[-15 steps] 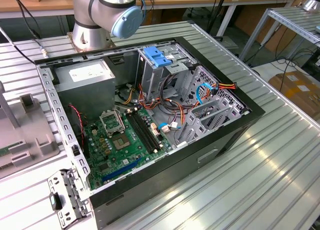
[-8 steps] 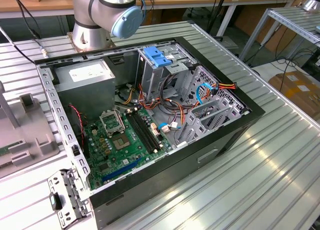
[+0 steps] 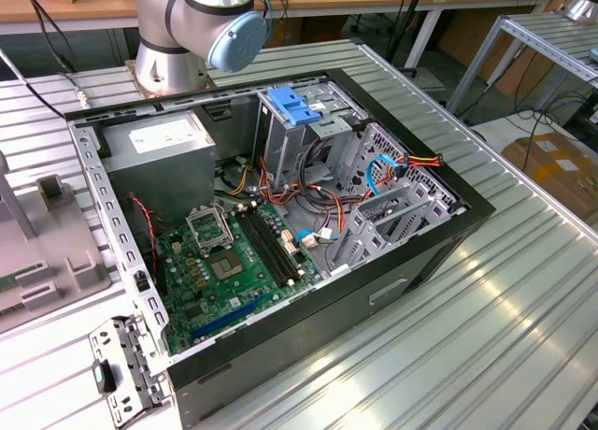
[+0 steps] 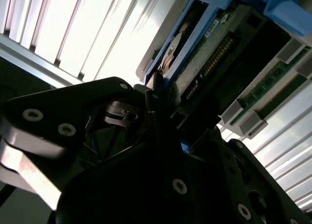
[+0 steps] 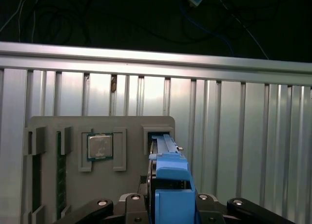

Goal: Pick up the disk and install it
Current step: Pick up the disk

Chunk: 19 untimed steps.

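Looking first at the disk in the first wrist view: standing on its short end in a slot of the grey holder, at the holder's end away from the memory slots. Showing there only a blue rail, the near end being cut off by the picture's border and the lower body sinking out of sight into the slot. Showing more of the disk in the second wrist view: a green circuit board face, a row of contacts and the blue rails, the near part hiding behind black gripper parts.

Standing with the long axis upright, the broad faces parallel to the ribs of the table and to the memory stick in the holder.

Straddling the disk with the gripper, black parts sitting close on both sides of the blue rail. Clamping it already, not only bracketing it.

Keeping a processor chip in a square pocket of the holder, just beside the disk's slot, between that slot and the memory stick.

Finding in the exterior view the holder on the table, with the open computer case just beside it toward the exterior view's right, and the arm's base standing well apart from the holder, behind the case.
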Tool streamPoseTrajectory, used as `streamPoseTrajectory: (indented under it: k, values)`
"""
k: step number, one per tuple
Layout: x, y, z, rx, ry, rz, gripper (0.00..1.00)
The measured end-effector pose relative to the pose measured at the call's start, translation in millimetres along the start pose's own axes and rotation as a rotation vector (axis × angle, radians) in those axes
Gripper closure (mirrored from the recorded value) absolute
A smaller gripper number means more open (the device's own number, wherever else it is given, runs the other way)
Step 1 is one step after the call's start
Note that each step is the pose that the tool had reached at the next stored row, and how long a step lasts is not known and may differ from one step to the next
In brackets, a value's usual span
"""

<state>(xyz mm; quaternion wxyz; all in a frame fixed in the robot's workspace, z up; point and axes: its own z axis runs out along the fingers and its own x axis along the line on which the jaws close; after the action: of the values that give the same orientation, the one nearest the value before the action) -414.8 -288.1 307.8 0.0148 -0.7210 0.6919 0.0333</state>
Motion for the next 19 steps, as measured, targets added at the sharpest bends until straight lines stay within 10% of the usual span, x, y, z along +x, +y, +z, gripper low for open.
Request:
streamPoseTrajectory:
  k: [19]
  values:
    - [-0.7, 0.2, -10.4, 0.0001, 0.0, 0.0, 0.64]
